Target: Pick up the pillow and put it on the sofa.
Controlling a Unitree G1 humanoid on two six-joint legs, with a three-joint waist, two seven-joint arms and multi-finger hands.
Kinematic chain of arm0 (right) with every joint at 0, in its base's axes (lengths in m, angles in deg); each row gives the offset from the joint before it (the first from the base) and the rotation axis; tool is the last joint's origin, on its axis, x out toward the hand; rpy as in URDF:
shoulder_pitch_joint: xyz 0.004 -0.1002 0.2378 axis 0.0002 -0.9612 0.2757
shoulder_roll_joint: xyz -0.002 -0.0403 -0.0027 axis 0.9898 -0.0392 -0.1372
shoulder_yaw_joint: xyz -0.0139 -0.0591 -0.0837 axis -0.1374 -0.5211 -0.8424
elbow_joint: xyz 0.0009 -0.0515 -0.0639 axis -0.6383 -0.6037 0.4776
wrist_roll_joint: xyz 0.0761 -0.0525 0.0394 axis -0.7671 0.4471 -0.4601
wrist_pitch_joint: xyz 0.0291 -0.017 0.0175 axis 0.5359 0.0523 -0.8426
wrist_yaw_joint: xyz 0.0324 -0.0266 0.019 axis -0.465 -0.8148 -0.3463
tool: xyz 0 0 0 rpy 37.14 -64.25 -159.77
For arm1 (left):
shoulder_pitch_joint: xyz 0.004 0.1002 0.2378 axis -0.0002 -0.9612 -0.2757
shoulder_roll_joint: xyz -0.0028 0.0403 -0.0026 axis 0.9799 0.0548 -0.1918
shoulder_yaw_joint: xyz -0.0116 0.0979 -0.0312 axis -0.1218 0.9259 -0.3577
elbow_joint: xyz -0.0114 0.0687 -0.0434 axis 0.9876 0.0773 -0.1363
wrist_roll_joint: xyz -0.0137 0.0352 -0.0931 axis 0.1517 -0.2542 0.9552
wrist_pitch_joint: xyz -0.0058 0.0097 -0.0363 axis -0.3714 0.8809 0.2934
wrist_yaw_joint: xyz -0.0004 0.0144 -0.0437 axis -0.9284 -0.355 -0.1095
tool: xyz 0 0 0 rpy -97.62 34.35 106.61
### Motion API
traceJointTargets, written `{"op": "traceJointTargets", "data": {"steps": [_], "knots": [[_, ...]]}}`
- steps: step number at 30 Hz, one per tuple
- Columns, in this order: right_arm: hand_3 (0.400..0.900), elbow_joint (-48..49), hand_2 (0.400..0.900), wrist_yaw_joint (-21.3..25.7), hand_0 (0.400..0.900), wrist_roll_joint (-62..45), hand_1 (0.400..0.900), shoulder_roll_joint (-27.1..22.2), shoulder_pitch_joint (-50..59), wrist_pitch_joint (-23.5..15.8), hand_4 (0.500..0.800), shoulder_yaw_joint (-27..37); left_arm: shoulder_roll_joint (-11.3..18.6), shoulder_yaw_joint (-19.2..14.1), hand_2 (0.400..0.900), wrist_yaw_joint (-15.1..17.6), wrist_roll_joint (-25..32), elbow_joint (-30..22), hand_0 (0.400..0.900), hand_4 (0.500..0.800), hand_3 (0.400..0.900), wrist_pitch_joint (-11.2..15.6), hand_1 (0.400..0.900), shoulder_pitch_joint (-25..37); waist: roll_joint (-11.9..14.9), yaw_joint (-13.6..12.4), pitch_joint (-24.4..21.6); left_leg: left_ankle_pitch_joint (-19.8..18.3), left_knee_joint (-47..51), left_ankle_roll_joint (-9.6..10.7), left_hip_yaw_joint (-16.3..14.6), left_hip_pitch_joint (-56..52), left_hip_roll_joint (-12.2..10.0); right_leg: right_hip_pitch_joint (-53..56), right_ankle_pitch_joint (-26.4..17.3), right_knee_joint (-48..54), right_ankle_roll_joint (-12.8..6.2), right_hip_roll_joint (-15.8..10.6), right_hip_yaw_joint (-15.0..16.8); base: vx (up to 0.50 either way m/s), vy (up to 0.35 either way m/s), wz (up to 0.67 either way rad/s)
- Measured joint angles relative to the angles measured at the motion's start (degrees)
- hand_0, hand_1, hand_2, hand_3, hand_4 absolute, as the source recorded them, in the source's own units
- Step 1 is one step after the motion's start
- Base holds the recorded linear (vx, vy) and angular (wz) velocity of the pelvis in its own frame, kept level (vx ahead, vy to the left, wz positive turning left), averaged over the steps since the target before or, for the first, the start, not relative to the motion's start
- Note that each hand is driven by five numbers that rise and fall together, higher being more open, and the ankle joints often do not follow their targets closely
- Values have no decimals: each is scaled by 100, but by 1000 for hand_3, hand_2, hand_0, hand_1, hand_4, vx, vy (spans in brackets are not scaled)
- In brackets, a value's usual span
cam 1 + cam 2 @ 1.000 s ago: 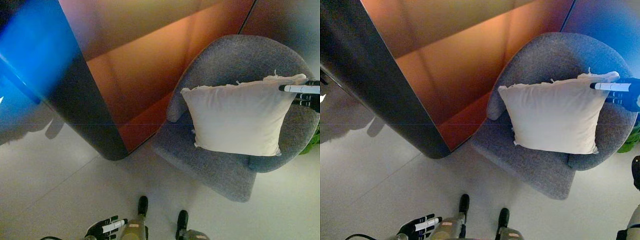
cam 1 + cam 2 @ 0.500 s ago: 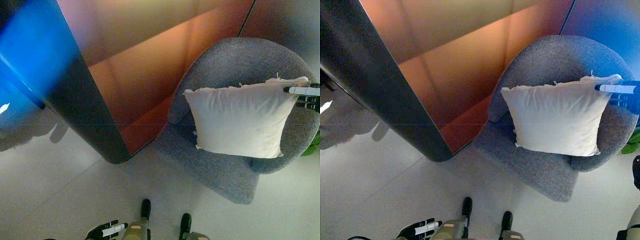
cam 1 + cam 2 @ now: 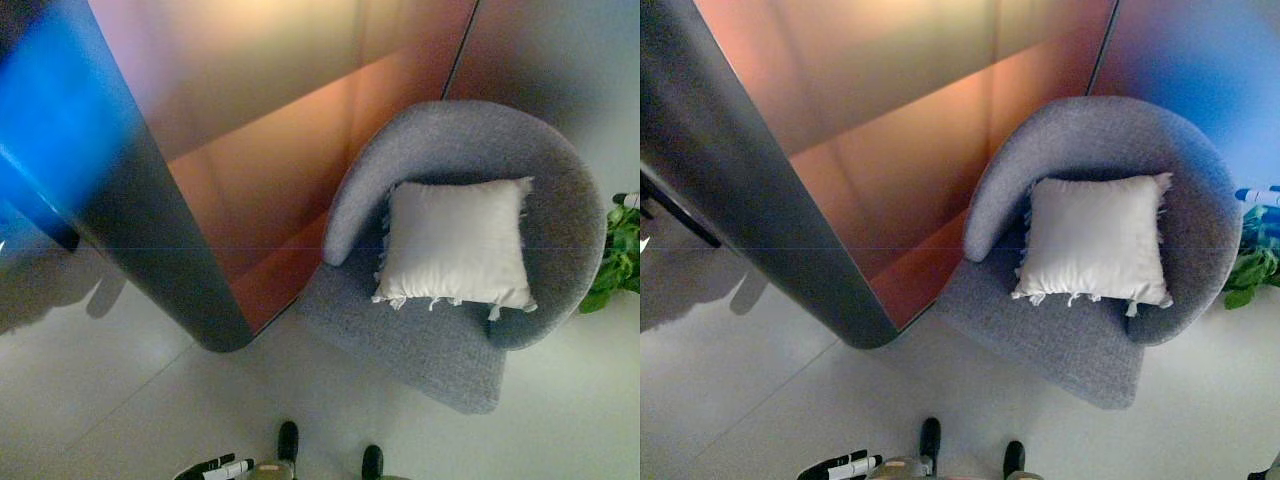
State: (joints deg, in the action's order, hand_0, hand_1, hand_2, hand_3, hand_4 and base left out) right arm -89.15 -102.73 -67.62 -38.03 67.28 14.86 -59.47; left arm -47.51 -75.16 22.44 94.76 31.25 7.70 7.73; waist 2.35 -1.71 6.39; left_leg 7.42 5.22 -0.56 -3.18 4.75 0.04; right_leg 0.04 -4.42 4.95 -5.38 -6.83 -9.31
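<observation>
The white square pillow [image 3: 455, 245] with a fringed edge lies on the seat of the round grey armchair [image 3: 560, 170], leaning against its backrest. No hand touches it. My right hand [image 3: 1260, 196] shows only at the right edge of the view, beside the chair's outer rim, with its fingers stretched out and empty. My left hand [image 3: 217, 468] hangs low at the bottom edge, open and empty, far from the chair.
A tall orange-brown wall panel with a dark rounded corner [image 3: 215, 320] stands left of the chair. A green plant [image 3: 615, 255] grows right of the chair. Pale smooth floor [image 3: 120, 390] spreads in front.
The right hand has let go of the pillow and drawn back to the right edge. The pillow has dropped onto the chair seat. The camera has shifted too.
</observation>
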Motion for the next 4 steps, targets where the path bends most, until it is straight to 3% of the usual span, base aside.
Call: {"op": "traceJointTargets", "data": {"steps": [4], "knots": [[900,-9,900,-11,900,-48,900,1,-95,14,800,184,-52,42,900,-33,0,0,900,800,900,-64,900,53,4,154,-57,-12,0,17,-77,-112,-5,79,-1,0,1,0,83,-56,49,-6]]}}
